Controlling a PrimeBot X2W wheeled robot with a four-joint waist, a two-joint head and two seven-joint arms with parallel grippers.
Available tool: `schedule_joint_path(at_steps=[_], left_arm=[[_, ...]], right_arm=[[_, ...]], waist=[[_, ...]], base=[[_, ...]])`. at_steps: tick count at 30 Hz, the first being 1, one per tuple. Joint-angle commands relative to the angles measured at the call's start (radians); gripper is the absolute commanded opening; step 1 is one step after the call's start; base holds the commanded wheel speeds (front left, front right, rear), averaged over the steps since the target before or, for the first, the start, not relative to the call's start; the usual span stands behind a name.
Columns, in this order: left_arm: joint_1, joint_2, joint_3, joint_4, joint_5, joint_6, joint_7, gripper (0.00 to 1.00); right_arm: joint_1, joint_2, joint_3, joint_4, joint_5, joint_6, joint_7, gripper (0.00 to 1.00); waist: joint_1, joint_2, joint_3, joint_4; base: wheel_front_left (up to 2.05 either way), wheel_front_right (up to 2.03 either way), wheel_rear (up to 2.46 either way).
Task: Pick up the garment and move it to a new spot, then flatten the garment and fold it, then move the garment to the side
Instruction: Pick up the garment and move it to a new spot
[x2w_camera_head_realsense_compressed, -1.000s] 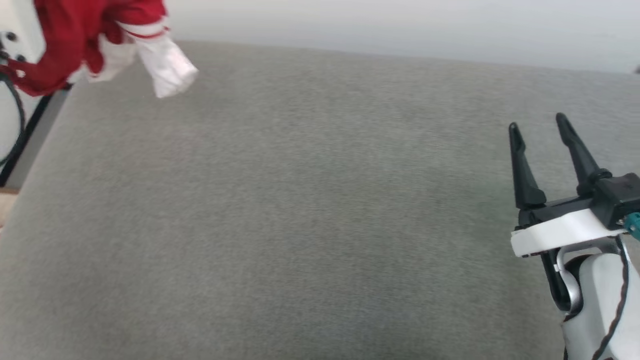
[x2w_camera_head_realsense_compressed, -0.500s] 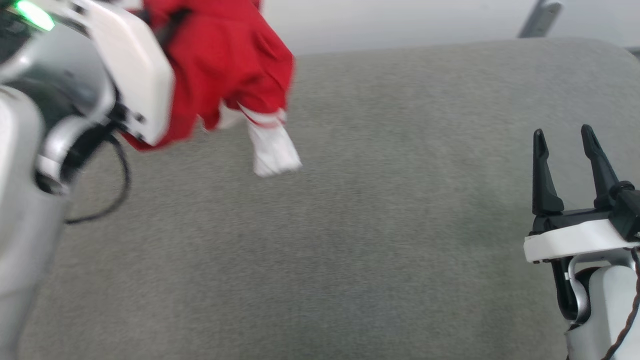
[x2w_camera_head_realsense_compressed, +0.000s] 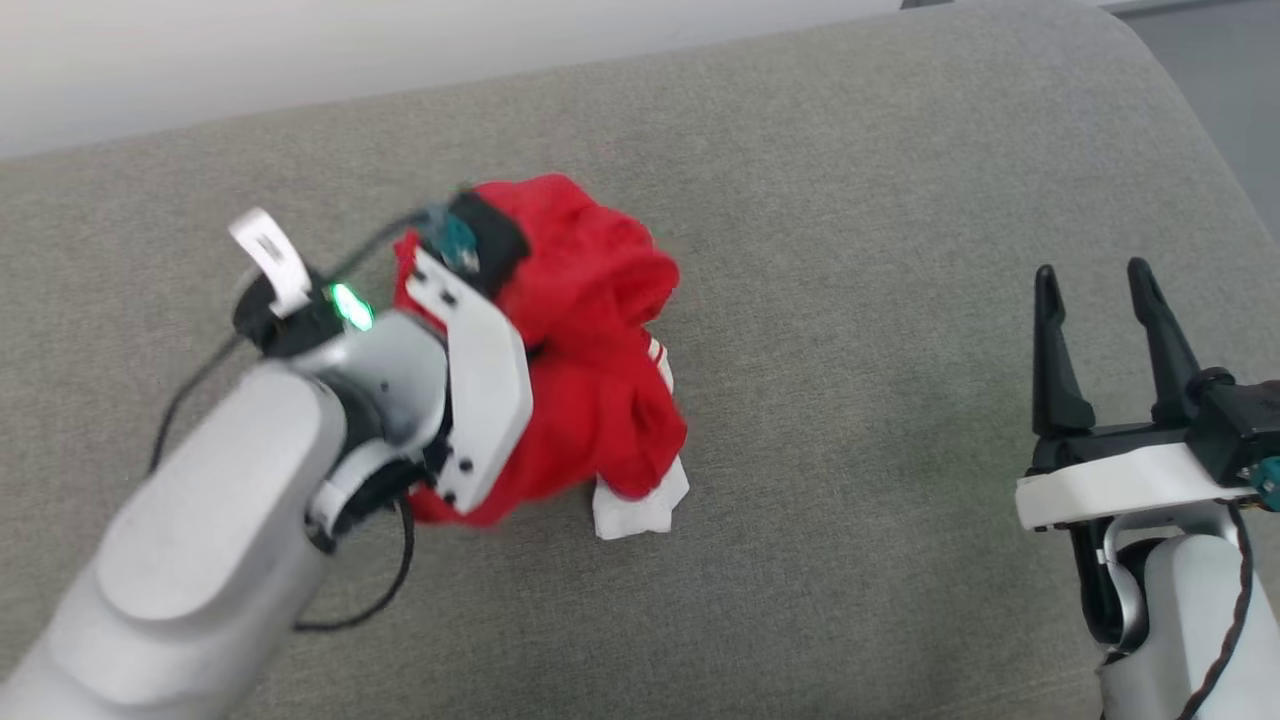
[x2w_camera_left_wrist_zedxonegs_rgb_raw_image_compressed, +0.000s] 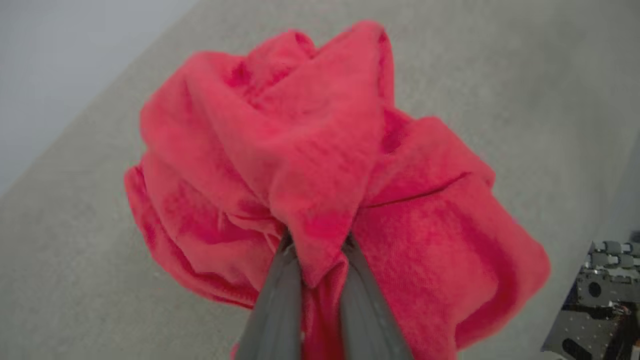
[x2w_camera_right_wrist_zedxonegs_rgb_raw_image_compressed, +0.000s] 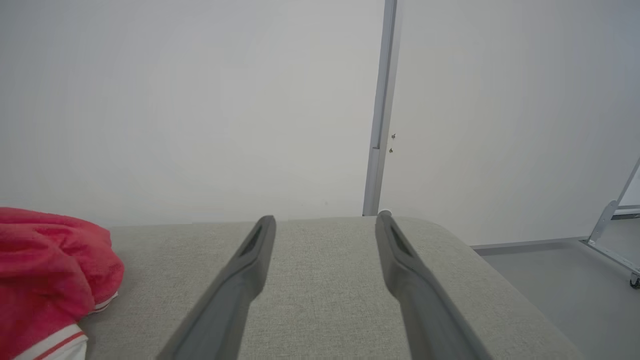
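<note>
Over grey cushion (x2w_camera_head_realsense_compressed: 860, 520), left hand (x2w_camera_left_wrist_zedxonegs_rgb_raw_image_compressed: 315, 252) seemingly pinches garment (x2w_camera_left_wrist_zedxonegs_rgb_raw_image_compressed: 310, 150)

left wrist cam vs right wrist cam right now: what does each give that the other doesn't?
Left wrist view: the left tool shut on a fold of the red shirt, seen close up, with the cloth bunched around its fingers.
Right wrist view: the right tool open with nothing between its fingers, the shirt's white striped sleeve end at the lower left, and a grey post against the wall.
Both: the red shirt and the grey cushion.
</note>
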Motion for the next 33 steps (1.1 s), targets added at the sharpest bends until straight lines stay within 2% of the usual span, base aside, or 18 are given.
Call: schedule_joint_path(at_steps=[1,10,13,14,15,16,18,21,29,33], left_arm=[[0.029,-0.008,-0.021,0.040,-0.014,-0.007,0.001,0.00],[0.062,-0.040,-0.131,0.258,-0.010,-0.018,0.005,0.00],[0.052,-0.052,-0.153,0.292,-0.011,-0.021,-0.011,0.00],[0.051,-0.058,-0.165,0.311,-0.018,-0.023,-0.017,0.09],[0.044,-0.064,-0.176,0.323,-0.022,-0.024,-0.024,0.42],[0.036,-0.067,-0.182,0.331,-0.025,-0.024,-0.041,1.00],[0.018,-0.075,-0.188,0.325,-0.046,-0.025,-0.080,1.00],[-0.009,-0.048,-0.192,0.300,-0.077,-0.023,-0.144,1.00],[0.001,0.009,-0.119,0.225,-0.075,-0.019,-0.366,1.00],[0.050,0.038,-0.072,0.188,-0.058,0.010,-0.502,1.00]], right_arm=[[-0.003,0.006,0.009,0.006,0.004,0.000,-0.005,1.00],[-0.020,0.014,0.037,0.021,0.005,0.000,-0.005,1.00],[-0.022,0.014,0.041,0.023,0.003,0.000,-0.005,1.00],[-0.023,0.013,0.042,0.024,0.002,0.000,-0.005,1.00],[-0.026,0.013,0.043,0.024,0.001,0.000,-0.005,1.00],[-0.028,0.012,0.046,0.025,0.001,0.000,-0.005,1.00],[-0.029,0.005,0.050,0.025,0.003,0.000,-0.005,1.00],[-0.023,-0.006,0.053,0.031,0.007,0.000,-0.005,1.00],[0.003,-0.032,0.060,0.044,0.007,0.000,-0.005,1.00],[0.022,-0.046,0.064,0.057,0.012,0.000,-0.005,1.00]], waist=[[0.0000,0.0000,0.010,-0.011],[0.0000,0.0000,0.021,-0.011],[0.0000,0.0000,0.020,-0.005],[0.0000,0.0000,0.018,0.000],[0.0000,0.0000,0.017,0.004],[0.0000,0.0000,0.014,0.010],[0.0000,0.0000,0.006,0.023],[0.0000,0.0000,-0.012,0.046],[0.0000,0.0000,-0.071,0.113],[0.0000,0.0000,-0.106,0.145]], base=[[0.00,0.00,0.00],[0.00,0.00,0.00],[0.00,0.00,0.00],[0.00,0.00,0.00],[0.00,0.00,0.00],[0.00,0.00,0.00],[0.00,0.00,0.00],[0.00,0.00,0.00],[0.00,0.00,0.00],[0.00,0.00,0.00]])
